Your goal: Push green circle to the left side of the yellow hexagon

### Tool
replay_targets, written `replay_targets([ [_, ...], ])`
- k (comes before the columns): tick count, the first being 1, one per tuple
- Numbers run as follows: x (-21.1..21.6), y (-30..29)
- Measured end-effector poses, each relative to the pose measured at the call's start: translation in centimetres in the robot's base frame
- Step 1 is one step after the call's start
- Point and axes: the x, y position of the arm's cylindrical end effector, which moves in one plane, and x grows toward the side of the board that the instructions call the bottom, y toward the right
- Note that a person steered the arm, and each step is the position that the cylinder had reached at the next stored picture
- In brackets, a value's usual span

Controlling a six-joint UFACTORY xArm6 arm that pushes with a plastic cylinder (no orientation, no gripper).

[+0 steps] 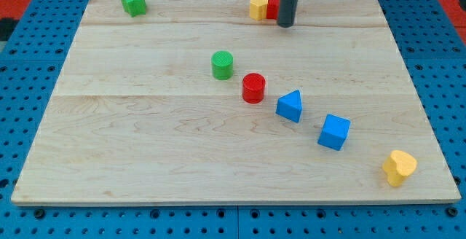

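Worked with a straight dark rod in place of fingers, so had nothing clenched and nothing grasped. Held my tip [285, 25] on the wooden counter [145, 137] near the view's top edge, a little to the right of centre.

Saw the yellow hexagon [258, 6] just to the left of the rod, with a red block [273, 6] touching its right side and partly hidden behind the rod; could not make out that red block's shape. Could not tell whether my tip touched either of them.

Found the green circle [223, 65] near the counter's middle, below and to the left of the yellow hexagon and well apart from it and from my tip. Noted a red circle [253, 88] just beside it, down and to the right, not quite touching.

Followed a diagonal line from there toward the view's bottom right: a blue triangle [290, 106], then a blue cube [334, 132], then a yellow block [399, 167] close to the corner, perhaps heart-shaped.

Spotted a green star [133, 2] alone near the top left corner.
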Motion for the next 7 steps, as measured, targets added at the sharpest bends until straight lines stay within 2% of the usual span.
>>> replay_targets([
  [1, 1.5, -1.9],
  [3, 8.0, -1.6],
  [4, 10.5, -3.4],
  [6, 11.9, -11.6],
  [7, 11.9, -12.6],
])
